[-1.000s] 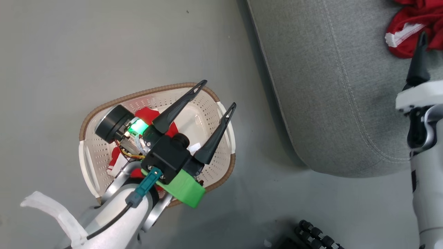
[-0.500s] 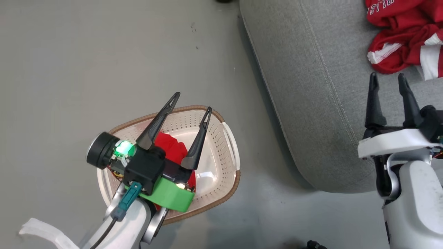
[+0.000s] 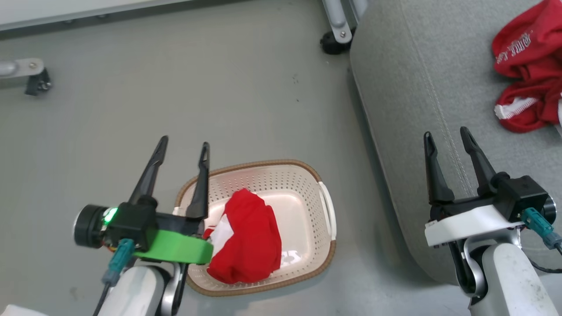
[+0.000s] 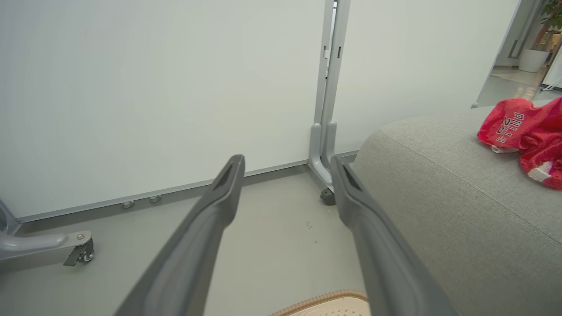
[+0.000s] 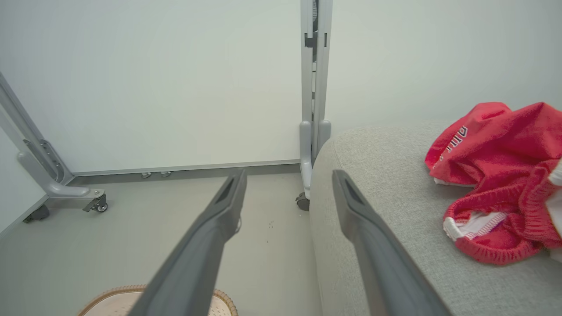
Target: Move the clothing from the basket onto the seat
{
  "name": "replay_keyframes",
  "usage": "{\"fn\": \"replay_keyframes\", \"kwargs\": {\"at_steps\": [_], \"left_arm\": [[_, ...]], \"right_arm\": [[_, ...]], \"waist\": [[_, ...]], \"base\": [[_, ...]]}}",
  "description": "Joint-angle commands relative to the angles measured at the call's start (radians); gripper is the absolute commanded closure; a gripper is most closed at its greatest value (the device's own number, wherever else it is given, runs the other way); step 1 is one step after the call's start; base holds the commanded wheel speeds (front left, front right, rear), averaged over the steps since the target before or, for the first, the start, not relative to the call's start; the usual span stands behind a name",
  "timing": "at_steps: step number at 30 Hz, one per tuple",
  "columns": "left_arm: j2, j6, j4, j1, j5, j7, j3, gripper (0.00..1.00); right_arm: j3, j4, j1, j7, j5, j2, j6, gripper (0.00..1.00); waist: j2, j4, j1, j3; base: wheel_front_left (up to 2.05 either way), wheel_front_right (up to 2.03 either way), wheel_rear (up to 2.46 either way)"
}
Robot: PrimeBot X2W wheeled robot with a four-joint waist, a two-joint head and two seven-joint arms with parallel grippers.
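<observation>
Left gripper (image 3: 185,141) is drawing back off the basket (image 3: 263,163), parted and empty; the jersey (image 3: 250,237) just right of it lies in the basket.

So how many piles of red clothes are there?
2: the basket pile lies in the basket; the seat pile lies on the seat. The seat pile may hold several garments.

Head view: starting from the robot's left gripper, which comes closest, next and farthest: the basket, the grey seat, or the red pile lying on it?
From the left gripper:
1. basket: right next to it, just to its lower right.
2. seat: farther off to the right.
3. red pile: farthest, at the far right on the seat.
</observation>
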Motion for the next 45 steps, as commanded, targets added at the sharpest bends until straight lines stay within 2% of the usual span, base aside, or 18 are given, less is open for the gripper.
{"fn": "replay_keyframes", "kwargs": {"at_steps": [1,10,15,30,45], "left_arm": [[-0.004,0.003,0.002,0.034,-0.006,-0.002,0.024,0.00],[-0.018,-0.014,0.038,0.153,-0.003,-0.002,0.176,0.00],[-0.032,-0.044,0.054,0.197,0.013,-0.002,0.224,0.00],[-0.068,-0.114,0.111,0.286,0.057,-0.002,0.268,0.00],[-0.087,-0.143,0.171,0.293,0.078,-0.002,0.295,0.00]], "right_arm": [[0.002,-0.015,0.026,0.012,-0.007,-0.003,0.000,0.00],[-0.003,-0.087,0.115,0.080,-0.014,0.000,0.000,0.00],[-0.009,-0.113,0.161,0.110,-0.010,0.004,0.000,0.00],[-0.003,-0.156,0.280,0.172,-0.004,0.023,0.000,0.00],[0.001,-0.184,0.300,0.194,-0.011,0.029,0.000,0.00]], "waist": [[0.0000,0.072,0.0001,-0.074],[0.0000,0.116,0.0001,-0.147],[0.0000,0.118,0.0001,-0.181],[0.0000,0.103,0.0001,-0.277],[0.0000,0.102,0.0001,-0.290]], "base": [[0.00,0.00,0.00],[0.00,0.00,0.00],[0.00,0.00,0.00],[0.00,0.00,0.00],[0.00,0.00,0.00]]}}
